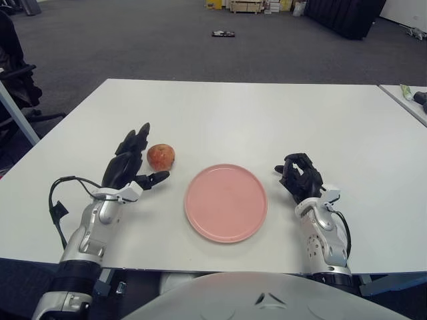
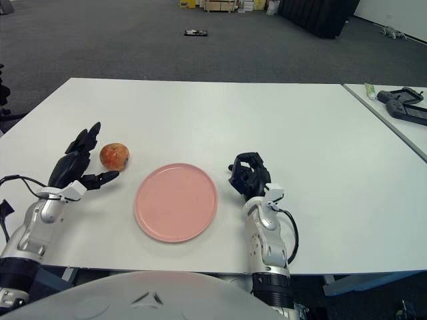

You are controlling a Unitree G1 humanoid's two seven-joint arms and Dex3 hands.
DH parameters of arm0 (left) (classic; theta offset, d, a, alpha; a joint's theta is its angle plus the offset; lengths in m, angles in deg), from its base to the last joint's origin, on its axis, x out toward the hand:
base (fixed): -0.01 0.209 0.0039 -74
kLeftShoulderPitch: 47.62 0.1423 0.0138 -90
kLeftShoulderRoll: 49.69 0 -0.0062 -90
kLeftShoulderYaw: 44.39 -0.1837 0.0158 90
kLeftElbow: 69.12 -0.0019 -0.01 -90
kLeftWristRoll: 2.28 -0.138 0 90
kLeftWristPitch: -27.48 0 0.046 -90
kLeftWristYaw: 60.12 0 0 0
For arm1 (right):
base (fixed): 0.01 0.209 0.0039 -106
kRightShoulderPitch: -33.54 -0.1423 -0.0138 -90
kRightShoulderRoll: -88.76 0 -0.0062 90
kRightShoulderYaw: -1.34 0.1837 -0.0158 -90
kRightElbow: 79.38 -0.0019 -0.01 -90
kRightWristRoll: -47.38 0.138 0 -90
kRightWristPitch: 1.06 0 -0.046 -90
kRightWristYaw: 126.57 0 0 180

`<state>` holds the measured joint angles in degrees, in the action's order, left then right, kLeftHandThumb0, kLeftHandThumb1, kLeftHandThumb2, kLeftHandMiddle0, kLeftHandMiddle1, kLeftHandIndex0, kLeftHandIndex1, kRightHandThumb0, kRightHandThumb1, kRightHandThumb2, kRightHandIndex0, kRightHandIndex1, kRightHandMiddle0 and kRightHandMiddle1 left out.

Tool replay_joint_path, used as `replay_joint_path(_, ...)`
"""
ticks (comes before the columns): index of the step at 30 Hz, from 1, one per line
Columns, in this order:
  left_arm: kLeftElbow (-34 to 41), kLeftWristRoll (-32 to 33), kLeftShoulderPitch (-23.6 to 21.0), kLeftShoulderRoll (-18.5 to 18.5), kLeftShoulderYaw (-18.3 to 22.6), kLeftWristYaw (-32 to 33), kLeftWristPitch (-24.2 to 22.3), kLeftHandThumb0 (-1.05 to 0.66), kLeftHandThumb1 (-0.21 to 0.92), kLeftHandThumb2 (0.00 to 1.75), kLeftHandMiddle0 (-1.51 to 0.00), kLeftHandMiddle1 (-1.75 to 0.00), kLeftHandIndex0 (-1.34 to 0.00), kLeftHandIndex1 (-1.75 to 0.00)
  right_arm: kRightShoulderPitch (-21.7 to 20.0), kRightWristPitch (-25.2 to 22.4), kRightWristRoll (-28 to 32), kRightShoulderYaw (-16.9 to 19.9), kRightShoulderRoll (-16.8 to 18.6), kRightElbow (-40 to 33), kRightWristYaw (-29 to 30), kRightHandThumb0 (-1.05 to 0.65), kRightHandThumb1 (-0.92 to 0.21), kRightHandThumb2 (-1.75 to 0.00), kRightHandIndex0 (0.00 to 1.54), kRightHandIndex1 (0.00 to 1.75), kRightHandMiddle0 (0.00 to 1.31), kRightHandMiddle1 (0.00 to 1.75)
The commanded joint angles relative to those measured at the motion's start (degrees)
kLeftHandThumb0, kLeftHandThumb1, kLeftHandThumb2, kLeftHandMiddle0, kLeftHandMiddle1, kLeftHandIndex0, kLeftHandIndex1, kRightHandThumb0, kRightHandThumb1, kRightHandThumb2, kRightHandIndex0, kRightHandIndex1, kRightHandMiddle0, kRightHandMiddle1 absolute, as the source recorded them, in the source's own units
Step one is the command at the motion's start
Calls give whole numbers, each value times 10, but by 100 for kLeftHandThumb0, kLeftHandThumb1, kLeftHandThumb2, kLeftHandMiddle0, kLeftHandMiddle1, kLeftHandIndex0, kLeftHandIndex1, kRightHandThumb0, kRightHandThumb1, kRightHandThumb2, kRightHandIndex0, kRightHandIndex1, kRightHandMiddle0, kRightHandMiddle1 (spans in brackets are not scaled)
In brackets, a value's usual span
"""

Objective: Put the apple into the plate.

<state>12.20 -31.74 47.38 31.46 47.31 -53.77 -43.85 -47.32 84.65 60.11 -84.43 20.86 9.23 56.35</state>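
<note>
Now the left hand (image 1: pixel 131 163) is seen with fingers spread, nothing held, the apple (image 1: pixel 161 157) just to its right. Further right lies the plate (image 1: pixel 226 202). The right hand (image 1: pixel 299 176) is curled, empty, right of the plate.

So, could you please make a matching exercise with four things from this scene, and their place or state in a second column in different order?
Column 1:
1. apple
2. plate
3. left hand
4. right hand

Column 2:
A. pink, nothing on it
B. fingers curled, holding nothing, to the right of the plate
C. fingers spread, just left of the apple
D. on the white table, left of the plate

Pairs: 1-D, 2-A, 3-C, 4-B
</note>
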Motion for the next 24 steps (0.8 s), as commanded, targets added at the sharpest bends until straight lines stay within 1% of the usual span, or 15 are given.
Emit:
replay_joint_path(1,-14,9,-28,-7,-2,3,7,-105,74,43,-1,-1,0,0,7,-18,7,6,10,14,4,-1,-51,-102,53,152,33,175)
replay_joint_path(9,-39,12,-58,-10,-2,11,14,-105,73,43,-6,-3,-2,-2,7,-20,1,8,10,15,10,-1,-50,-104,54,152,35,175)
replay_joint_path(14,-50,13,-69,-13,-3,15,21,-105,70,47,-8,-10,0,-16,9,-24,-1,8,11,11,15,-1,-51,-101,54,149,35,175)
replay_joint_path(15,-51,13,-71,-14,-3,15,23,-105,69,47,-7,-13,0,-17,9,-25,-1,8,11,10,16,-1,-51,-101,53,148,35,175)
replay_joint_path(17,-53,11,-74,-15,-5,15,23,-105,69,47,-3,-25,0,-21,10,-27,-1,7,11,9,16,-1,-52,-99,53,148,35,175)
replay_joint_path(20,-56,5,-80,-18,-8,14,22,-105,68,48,-1,-32,0,-23,10,-27,-1,6,10,7,15,-1,-53,-99,52,148,35,175)
replay_joint_path(24,-64,-2,-90,-22,-15,12,18,-105,68,48,0,-35,0,-27,12,-26,-1,5,10,6,14,-1,-52,-100,51,150,35,175)
